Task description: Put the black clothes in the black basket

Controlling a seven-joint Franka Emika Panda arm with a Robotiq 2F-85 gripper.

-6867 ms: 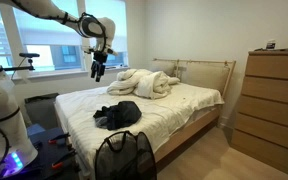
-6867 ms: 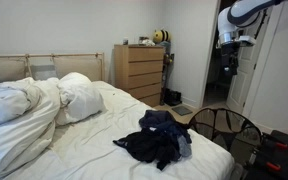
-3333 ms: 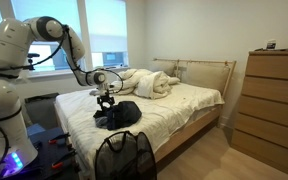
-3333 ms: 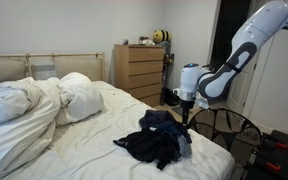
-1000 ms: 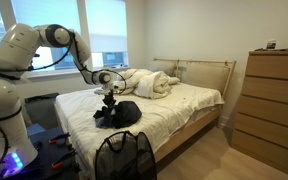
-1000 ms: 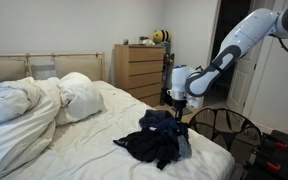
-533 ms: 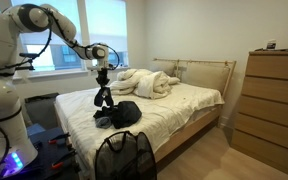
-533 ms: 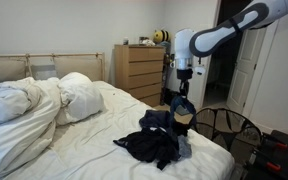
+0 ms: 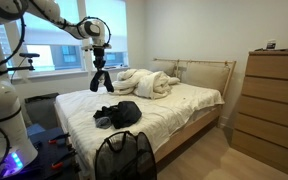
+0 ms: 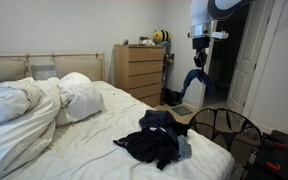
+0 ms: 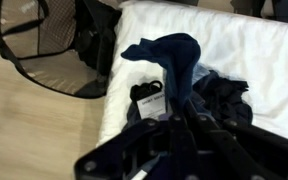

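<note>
My gripper hangs high above the bed's near corner, shut on a dark garment that dangles below it. The same gripper and hanging garment show in front of the doorway. In the wrist view the garment drapes down from my gripper. The rest of the black clothes lie in a heap on the white sheet, also seen in the wrist view. The black mesh basket stands on the floor at the bed's foot, seen in both other views.
A crumpled white duvet lies near the headboard. A wooden dresser stands by the wall. A small white label card lies on the clothes heap.
My gripper has risen from the heap to well above the bed, lifting one dark garment off it. The rest of the heap has stayed put.
</note>
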